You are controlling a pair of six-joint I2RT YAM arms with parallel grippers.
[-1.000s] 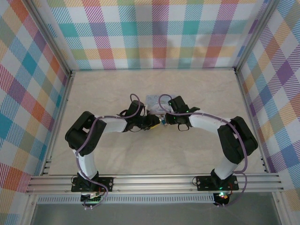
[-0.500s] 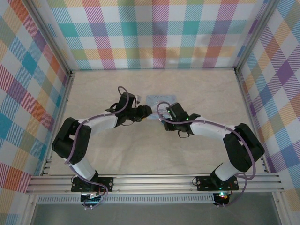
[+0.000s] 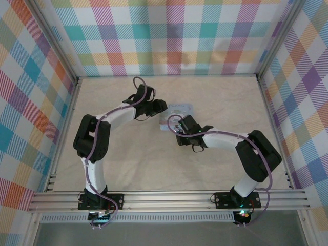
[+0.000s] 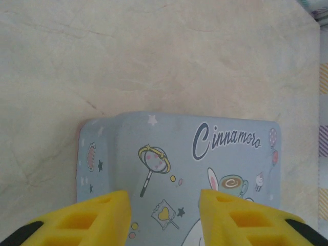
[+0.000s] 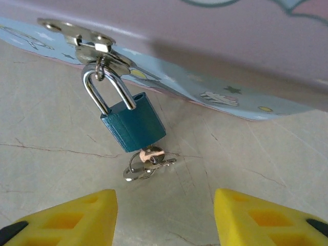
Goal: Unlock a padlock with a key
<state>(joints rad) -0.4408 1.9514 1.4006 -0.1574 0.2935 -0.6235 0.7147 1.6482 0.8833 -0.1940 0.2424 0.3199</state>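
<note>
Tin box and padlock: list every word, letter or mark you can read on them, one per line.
"Cinnamoro": dark script on the lid of the blue tin, left wrist view.
"C": on the drawn cup printed on that lid.
On the padlock and the key: no marking can be read in the right wrist view.
Top external view: the tin's print is too small to read.

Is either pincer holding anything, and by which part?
Nothing. The left pincer is open facing the tin; the right pincer is open facing the padlock.
</note>
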